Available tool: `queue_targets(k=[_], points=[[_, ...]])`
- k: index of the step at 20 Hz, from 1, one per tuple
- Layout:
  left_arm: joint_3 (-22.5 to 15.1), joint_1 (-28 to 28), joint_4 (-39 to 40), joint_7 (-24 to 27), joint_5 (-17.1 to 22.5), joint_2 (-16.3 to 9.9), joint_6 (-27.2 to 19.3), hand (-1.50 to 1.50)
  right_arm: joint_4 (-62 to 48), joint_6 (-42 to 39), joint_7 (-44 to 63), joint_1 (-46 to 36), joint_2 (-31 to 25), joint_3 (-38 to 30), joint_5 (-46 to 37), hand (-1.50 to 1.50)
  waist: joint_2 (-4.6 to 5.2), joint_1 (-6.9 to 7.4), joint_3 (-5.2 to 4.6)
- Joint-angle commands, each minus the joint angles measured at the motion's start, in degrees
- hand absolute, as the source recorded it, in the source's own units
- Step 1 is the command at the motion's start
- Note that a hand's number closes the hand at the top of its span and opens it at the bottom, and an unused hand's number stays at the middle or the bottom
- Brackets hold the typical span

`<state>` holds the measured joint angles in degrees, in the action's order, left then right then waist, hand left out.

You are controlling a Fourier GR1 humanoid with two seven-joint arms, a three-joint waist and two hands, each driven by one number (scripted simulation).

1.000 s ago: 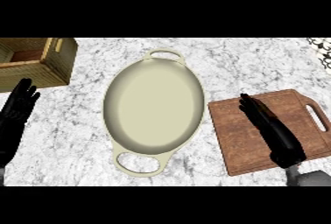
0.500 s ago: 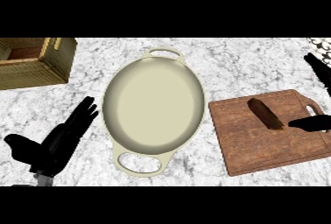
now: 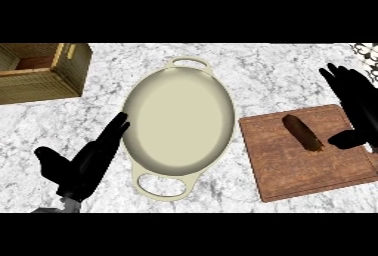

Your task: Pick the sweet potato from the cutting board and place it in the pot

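Observation:
A brown sweet potato (image 3: 303, 132) lies on the wooden cutting board (image 3: 295, 165) at the right. My right hand (image 3: 358, 105) hovers at the board's right edge, fingers straight and pointing away, thumb stretched toward the sweet potato's near end without holding it. The cream oval pot (image 3: 179, 122) with two loop handles sits in the middle of the counter, nothing inside it. My left hand (image 3: 85, 162) rests open at the lower left, fingers reaching to the pot's left rim.
A wooden crate (image 3: 40, 70) stands at the back left corner. The marble counter (image 3: 273, 75) shows around the pot and behind the board. A dark patterned object peeks in at the top right edge.
My right hand came off the board, uncovering the sweet potato, and now sits at the board's right edge. My left hand swung in from the far left edge toward the pot.

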<state>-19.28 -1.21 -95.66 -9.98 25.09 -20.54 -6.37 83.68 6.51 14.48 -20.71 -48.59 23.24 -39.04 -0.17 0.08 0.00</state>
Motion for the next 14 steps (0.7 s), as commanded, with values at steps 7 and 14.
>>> queue_targets(k=[7,14], points=[[-1.5,0.0,2.8,-1.0,-1.3,3.5,-0.4,0.0,25.8,-28.4,33.7,-3.4,5.2,4.0,1.5,-1.5,-0.28,-0.77,-0.16],[0.7,-3.7,1.8,-4.5,-1.9,5.0,0.6,0.0,24.8,-34.3,44.4,-5.3,17.5,3.2,-0.7,-1.5,0.12,0.03,-0.03]])
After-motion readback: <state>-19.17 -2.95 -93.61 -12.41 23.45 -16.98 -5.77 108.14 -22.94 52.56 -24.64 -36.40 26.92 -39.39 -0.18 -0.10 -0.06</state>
